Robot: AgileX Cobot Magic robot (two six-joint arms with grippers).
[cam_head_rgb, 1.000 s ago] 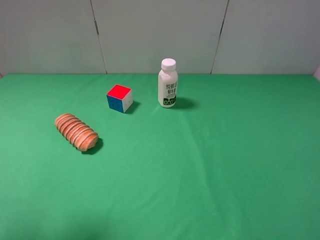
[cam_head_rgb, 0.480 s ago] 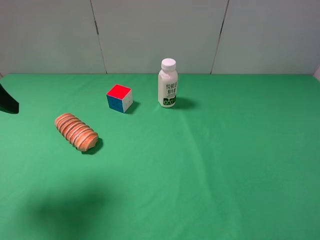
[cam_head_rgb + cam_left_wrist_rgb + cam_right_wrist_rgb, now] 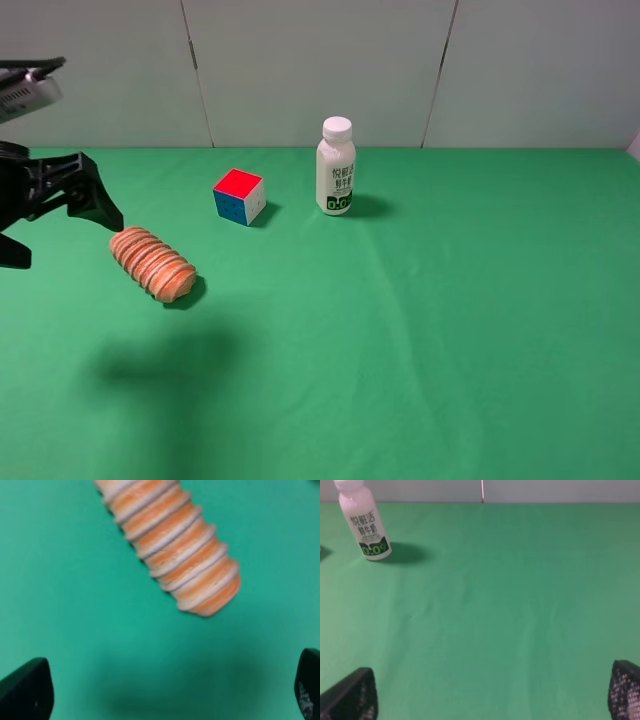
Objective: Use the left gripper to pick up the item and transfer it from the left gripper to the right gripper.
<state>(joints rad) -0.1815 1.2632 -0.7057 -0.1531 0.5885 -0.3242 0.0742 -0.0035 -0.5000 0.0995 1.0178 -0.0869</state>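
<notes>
the black claw-fingered left gripper [image 3: 66,240] hangs with its jaws spread wide and empty, the orange-brown ridged cylindrical roll [image 3: 152,263] lying on the green cloth [image 3: 400,350] just ahead of that gap, and i reckon a skewed descent could nudge it rolling away.

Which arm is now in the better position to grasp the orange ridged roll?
Left. The left gripper hangs open beside the orange ridged roll, close in its wrist view. The right gripper, also open, sees only the milk bottle and cloth.
</notes>
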